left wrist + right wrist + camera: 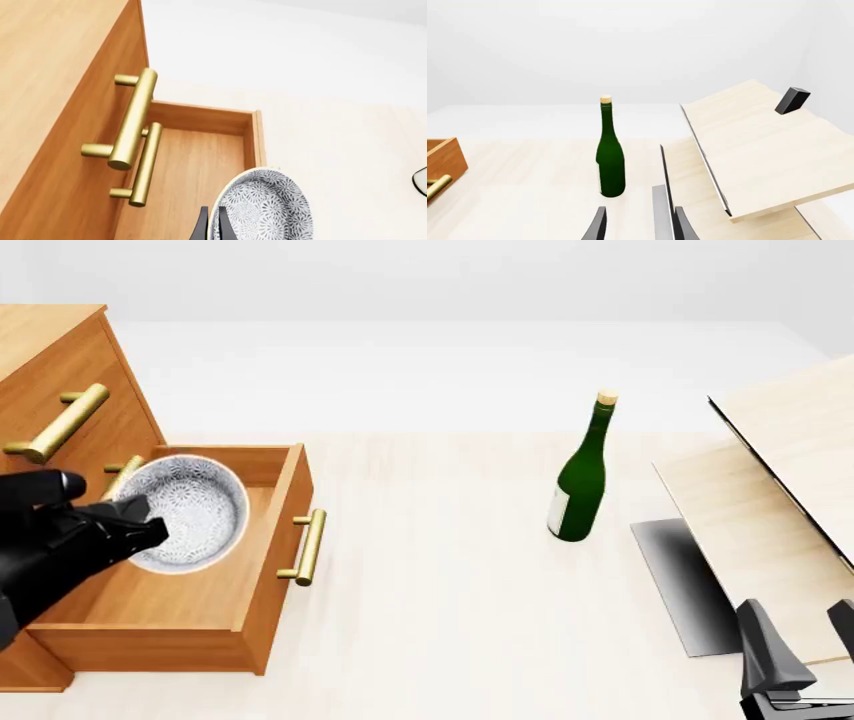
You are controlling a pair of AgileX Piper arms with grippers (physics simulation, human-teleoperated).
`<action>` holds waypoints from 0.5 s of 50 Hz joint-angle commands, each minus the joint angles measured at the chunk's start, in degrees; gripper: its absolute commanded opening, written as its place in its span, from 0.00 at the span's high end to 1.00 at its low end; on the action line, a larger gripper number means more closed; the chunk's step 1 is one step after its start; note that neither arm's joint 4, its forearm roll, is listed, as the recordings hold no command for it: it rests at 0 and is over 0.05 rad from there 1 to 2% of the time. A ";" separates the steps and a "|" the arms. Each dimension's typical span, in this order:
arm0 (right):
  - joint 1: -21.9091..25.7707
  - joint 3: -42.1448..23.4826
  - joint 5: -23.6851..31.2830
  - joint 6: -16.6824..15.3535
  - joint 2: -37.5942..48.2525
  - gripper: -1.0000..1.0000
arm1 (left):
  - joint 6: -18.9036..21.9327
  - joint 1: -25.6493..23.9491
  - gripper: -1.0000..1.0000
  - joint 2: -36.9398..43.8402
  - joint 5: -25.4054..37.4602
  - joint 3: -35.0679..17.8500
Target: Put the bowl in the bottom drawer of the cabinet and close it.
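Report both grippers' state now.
Left gripper: shut on the rim of the small white grey-speckled bowl.
Right gripper: open, holding nothing.

Cabinet cropped at the front view's left edge, bowl partly behind left end effector.

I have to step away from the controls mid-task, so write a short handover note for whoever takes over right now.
Left gripper: shut on the bowl at its rim, holding it tilted above the open bottom drawer of the cabinet.
Right gripper: open, holding nothing, low at the right near the pale wood boards.
The green bottle stands upright mid-table, apart from the drawer.
Done: drawer pulled out, bowl picked up and brought over it.
Left: lower the bowl into the drawer, release it, push the drawer shut.
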 commanded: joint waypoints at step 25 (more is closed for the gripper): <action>-0.01 0.00 0.00 -0.01 0.00 0.00 | 1.75 1.19 1.00 2.80 -4.07 3.71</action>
